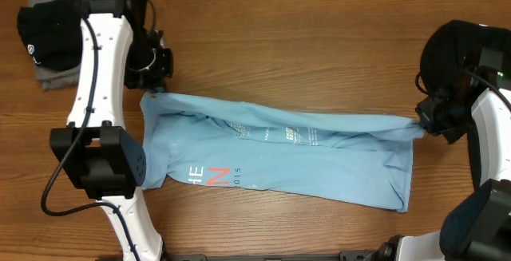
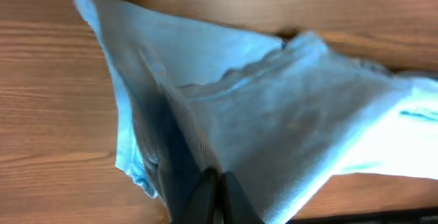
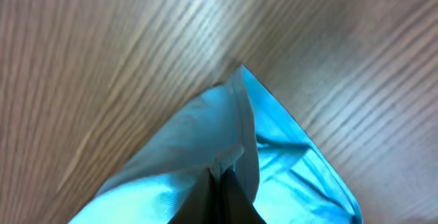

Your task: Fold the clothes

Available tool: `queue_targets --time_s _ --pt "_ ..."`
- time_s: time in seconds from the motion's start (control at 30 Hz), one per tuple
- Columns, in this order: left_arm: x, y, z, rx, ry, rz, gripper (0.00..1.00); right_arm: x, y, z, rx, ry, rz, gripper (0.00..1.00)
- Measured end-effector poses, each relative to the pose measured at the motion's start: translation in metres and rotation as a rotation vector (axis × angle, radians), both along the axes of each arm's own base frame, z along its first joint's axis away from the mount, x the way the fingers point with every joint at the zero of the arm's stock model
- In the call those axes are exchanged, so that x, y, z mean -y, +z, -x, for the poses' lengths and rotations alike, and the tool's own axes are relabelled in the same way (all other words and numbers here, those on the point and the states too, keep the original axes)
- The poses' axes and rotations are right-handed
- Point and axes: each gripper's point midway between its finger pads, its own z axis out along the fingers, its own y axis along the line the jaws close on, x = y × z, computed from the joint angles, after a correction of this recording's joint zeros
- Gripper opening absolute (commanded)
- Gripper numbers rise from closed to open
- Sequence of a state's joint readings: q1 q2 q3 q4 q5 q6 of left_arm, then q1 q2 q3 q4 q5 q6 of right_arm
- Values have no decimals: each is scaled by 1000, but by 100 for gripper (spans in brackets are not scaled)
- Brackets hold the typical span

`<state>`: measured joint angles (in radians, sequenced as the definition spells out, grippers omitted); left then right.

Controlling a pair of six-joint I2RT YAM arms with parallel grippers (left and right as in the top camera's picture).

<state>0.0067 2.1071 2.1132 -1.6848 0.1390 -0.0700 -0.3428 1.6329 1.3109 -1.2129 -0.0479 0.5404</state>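
Across the middle of the counter [image 1: 303, 37] we hold the light-blue T-shirt [image 1: 319, 157] stretched out lengthwise. The left gripper [image 1: 153, 92] is pinching its far-left corner and the right gripper [image 1: 420, 125] its far-right corner. We judge a lengthwise fold is in hand. Next, both arms must carry the far edge together over the near one, with even tension. No bin or basket shows; the black T-shirt [image 1: 44, 29] lies bunched at the far-left corner.

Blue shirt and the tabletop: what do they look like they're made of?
The light-blue T-shirt: soft knit cloth, likely cotton jersey, matte; it creases and drapes in loose folds. The table: wood or wood-look laminate, smooth with slight sheen; grain lines run along it, cannot tell which.
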Motion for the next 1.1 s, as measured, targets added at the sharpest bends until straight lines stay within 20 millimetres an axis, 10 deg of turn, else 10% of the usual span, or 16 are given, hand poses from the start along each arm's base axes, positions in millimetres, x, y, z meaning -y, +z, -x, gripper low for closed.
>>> queue_targets --time_s 0.57,1.1 --pt "-2 0 66 14 -17 2 4 -6 17 30 -57 -10 4 4" --pt "-12 -63 95 -102 31 16 4 -15 30 63 -39 -17 24 4"
